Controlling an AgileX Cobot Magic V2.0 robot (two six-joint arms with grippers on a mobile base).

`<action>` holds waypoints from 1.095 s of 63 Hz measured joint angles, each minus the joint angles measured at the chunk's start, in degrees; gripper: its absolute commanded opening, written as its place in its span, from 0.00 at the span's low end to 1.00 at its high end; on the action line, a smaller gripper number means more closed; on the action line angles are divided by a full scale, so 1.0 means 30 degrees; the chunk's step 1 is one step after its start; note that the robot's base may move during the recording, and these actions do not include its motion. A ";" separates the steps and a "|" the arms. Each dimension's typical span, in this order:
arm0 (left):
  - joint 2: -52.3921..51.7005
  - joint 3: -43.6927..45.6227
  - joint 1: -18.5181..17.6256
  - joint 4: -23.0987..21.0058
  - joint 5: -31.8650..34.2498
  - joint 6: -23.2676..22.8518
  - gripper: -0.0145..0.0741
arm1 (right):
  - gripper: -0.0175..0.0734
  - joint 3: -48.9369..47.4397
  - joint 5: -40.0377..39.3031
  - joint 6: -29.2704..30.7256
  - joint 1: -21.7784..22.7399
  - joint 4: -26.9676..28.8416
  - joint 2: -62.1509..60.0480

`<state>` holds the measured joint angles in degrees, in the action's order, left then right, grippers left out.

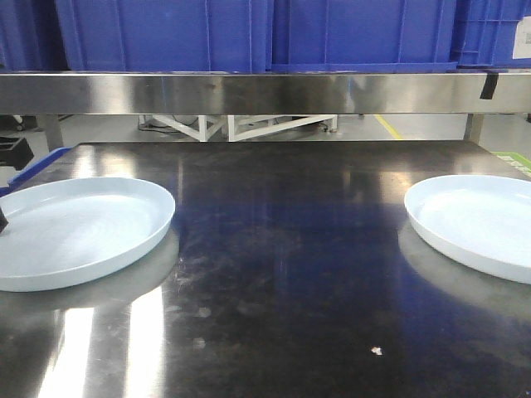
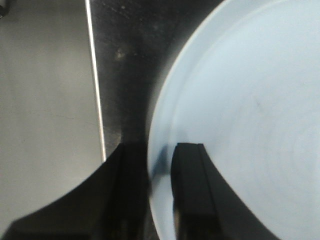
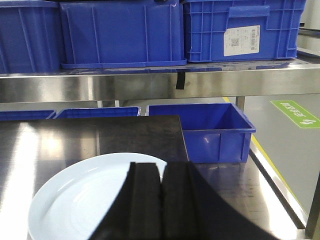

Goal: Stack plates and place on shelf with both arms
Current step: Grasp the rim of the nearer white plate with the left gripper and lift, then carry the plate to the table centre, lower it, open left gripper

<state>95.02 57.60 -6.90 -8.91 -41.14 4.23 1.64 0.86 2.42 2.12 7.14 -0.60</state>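
Two pale blue-white plates lie flat on the dark steel tabletop (image 1: 282, 257), the left plate (image 1: 79, 232) and the right plate (image 1: 477, 224). The shelf (image 1: 249, 91) runs across the back above the table. My left gripper (image 2: 160, 155) is open and straddles the left plate's (image 2: 240, 115) rim, one finger outside it and one over its inside. Only a dark tip of it (image 1: 2, 220) shows in the front view. My right gripper (image 3: 161, 172) is shut and empty, pointing level toward the shelf, well above the table and short of the right plate (image 3: 85, 200). It is out of the front view.
Big blue crates (image 1: 249, 33) stand along the top of the shelf, also in the right wrist view (image 3: 120, 30). Lower blue bins (image 3: 215, 130) sit behind the table's right end. The table's left edge (image 2: 95, 100) runs close to the left plate.
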 measured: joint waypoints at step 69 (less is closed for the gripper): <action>-0.5187 0.2467 -0.6715 -0.3557 -0.4759 0.1591 0.27 | 0.25 0.0000 0.0000 0.0000 0.0000 0.0000 0.0000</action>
<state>79.45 65.00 -27.04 -19.58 -55.42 9.01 1.64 0.86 2.42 2.12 7.14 -0.60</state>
